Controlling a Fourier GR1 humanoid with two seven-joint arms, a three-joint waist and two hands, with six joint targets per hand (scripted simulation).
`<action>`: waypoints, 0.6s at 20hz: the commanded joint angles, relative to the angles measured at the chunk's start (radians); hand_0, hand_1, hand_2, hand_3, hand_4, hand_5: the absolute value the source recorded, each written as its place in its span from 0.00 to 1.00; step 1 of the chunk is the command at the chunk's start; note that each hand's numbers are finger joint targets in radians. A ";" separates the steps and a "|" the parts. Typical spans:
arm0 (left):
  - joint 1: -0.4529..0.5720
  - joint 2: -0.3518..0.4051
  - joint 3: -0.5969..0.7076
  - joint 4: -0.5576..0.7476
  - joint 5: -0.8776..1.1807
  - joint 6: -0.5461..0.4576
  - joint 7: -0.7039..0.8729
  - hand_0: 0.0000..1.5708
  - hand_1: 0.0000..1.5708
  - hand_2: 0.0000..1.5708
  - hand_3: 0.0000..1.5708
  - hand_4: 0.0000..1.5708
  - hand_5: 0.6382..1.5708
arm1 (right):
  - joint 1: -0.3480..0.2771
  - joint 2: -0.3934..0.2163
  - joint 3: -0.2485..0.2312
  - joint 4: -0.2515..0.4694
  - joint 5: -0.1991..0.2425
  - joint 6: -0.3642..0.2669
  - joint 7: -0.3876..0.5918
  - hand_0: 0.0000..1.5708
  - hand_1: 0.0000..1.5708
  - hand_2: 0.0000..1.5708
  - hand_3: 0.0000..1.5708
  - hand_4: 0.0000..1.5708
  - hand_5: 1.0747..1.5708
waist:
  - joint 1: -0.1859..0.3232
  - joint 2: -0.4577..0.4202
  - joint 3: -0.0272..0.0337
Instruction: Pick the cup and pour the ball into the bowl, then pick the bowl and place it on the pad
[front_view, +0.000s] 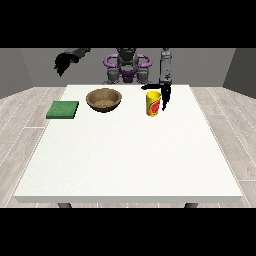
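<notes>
Toward the far edge of the desk (130, 160), a little right of its middle, stands the yellow cup (153, 104), upright, with a red mark on its side; the hand at the view's right (164, 95) hangs just beside it on the cup's right, black fingers (163, 103) pointing down alongside the wall; whether they already touch or curl round the cup I cannot tell, though they look fairly straight and not yet wrapped about it. The ball is not visible from here; presumably it sits inside the cup. The wooden bowl (104, 99) rests to the cup's left, near the same far edge, well apart from the cup; the green pad (63, 109) lies flat by the far left corner, beside the bowl. The hand at the view's left (63, 62) is raised clear above the desk past the far left corner, its fingers drooping and holding nothing.

The cup looks light, stiff and smooth-walled, so probably slippery and easy to tip; I would take it round the middle of its wall, thumb opposite the fingers, low enough not to topple it and clear of the rim so the ball can roll out. The bowl seems heavier, rigid and shallow; its rim is the likeliest place to pinch.
</notes>
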 joint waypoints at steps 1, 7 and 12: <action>-0.063 0.003 0.032 0.109 0.007 0.020 -0.065 0.00 0.00 0.00 0.00 0.12 0.84 | -0.010 -0.043 -0.047 0.074 -0.049 0.075 -0.061 0.00 0.00 0.00 0.00 0.43 0.99 | -0.023 0.035 0.0002; -0.095 0.028 0.070 0.283 -0.003 0.046 -0.194 0.44 0.44 0.41 0.00 0.64 0.98 | -0.034 -0.080 -0.054 0.028 -0.074 0.089 0.000 0.00 0.00 0.00 0.00 0.43 1.00 | -0.046 0.054 -0.0003; -0.107 0.045 0.076 0.330 -0.081 0.212 -0.278 0.81 0.81 1.00 1.00 0.85 0.91 | -0.090 -0.165 -0.129 -0.007 -0.183 0.136 0.057 0.00 0.00 0.00 0.05 0.41 0.99 | -0.126 0.121 -0.0004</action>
